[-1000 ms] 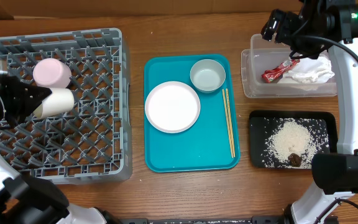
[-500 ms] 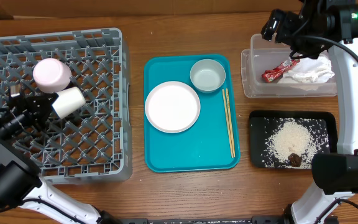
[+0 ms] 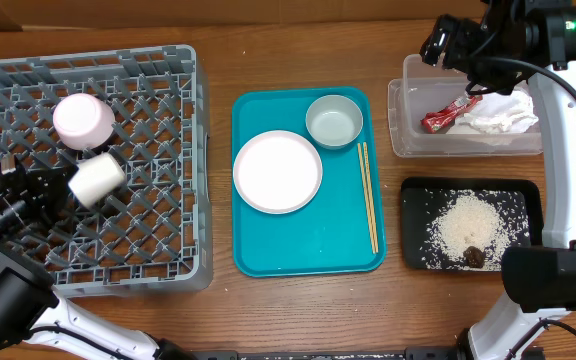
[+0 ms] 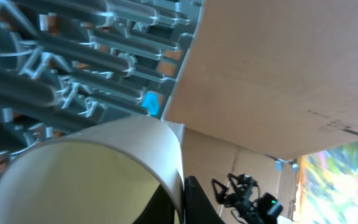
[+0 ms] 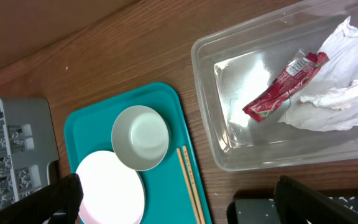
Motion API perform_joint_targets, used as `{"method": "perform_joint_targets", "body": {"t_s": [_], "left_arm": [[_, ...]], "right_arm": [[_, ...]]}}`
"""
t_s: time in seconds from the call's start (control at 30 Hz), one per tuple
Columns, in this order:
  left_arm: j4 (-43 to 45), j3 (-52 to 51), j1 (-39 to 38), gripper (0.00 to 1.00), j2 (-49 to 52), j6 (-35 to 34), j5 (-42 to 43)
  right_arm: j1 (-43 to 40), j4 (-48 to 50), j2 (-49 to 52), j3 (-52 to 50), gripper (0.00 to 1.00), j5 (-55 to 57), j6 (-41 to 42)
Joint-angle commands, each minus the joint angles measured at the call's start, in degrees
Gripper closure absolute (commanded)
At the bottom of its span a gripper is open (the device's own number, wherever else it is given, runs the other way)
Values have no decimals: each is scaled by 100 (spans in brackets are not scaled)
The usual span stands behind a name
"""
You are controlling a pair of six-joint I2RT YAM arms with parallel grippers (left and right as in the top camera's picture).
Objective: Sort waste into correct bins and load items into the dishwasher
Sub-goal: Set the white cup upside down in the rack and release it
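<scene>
The white cup lies tilted on the grey dish rack, and my left gripper is shut on its rim. The left wrist view shows the cup wall pinched, one finger inside and one finger outside. A pink cup stands upside down just behind it. The white plate, pale bowl and chopsticks rest on the teal tray. My right gripper hangs open high above the clear tub, holding nothing.
The clear tub holds the red wrapper and the white napkin. The black tray carries rice and a brown lump. Cardboard walls stand behind the table.
My left gripper has swung round with the white cup, which now sits slightly lower and nearer the rack's front. The right arm has not moved.
</scene>
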Motion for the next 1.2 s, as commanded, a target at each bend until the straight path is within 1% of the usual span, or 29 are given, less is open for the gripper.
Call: {"method": "perform_joint_targets", "body": {"t_s": [0.0, 0.17, 0.23, 0.27, 0.33, 0.4, 0.47, 0.5, 0.63, 0.67, 0.8, 0.83, 0.87, 0.9, 0.93, 1.0, 1.03, 1.07, 1.1, 1.13, 1.17], "left_arm": [[50, -31, 20, 90, 50, 166, -946], [11, -7, 20, 86, 50, 76, -1049], [-48, 66, 20, 84, 50, 57, -1246], [-87, 144, 20, 82, 50, -26, -1480], [-212, 501, 20, 81, 48, -535, -2367], [-457, 892, 20, 81, 48, -684, -2682], [-658, 1246, 17, 81, 48, -748, -2824], [-756, 1473, 17, 81, 48, -894, -3021], [-1047, 2304, -26, 78, 48, -1963, -4898], [-1113, 2398, -33, 78, 48, -2122, -5182], [-1353, 2750, -44, 79, 48, -2194, -5309], [-1443, 2903, -85, 81, 42, -2192, -5307], [-1517, 3005, -151, 87, 26, -2188, -5250], [-1565, 3075, -240, 96, -2, -2116, -5154], [-1580, 3115, -354, 96, -48, -2020, -5099], [-1473, 3132, -868, 96, -236, -1744, -5082], [-1425, 3130, -1067, 96, -280, -1729, -5171], [-1373, 3130, -1390, 96, -302, -1926, -5574], [-1287, 3095, -1661, 96, -282, -2347, -6247], [-1150, 2986, -1864, 96, -271, -2614, -6660], [-1036, 2861, -2009, 96, -271, -2653, -6784]], "right_arm": [[-15, 17, -109, 37, 0, 42, 37], [-15, 17, -109, 37, 0, 42, 37], [-15, 17, -109, 37, 0, 42, 37], [-15, 17, -109, 37, 0, 42, 37], [-15, 17, -109, 37, 0, 42, 37], [-15, 17, -109, 37, 0, 42, 37], [-15, 17, -109, 37, 0, 42, 37], [-15, 17, -109, 37, 0, 42, 37], [-15, 17, -109, 37, 0, 42, 37], [-15, 17, -109, 37, 0, 42, 37], [-15, 17, -109, 37, 0, 42, 37], [-15, 17, -109, 37, 0, 42, 37], [-15, 17, -109, 37, 0, 42, 37], [-15, 17, -109, 37, 0, 42, 37], [-15, 17, -109, 37, 0, 42, 37], [-15, 17, -109, 37, 0, 42, 37], [-15, 17, -109, 37, 0, 42, 37], [-15, 17, -109, 37, 0, 42, 37], [-15, 17, -109, 37, 0, 42, 37], [-15, 17, -109, 37, 0, 42, 37], [-15, 20, -109, 37, 0, 42, 37]]}}
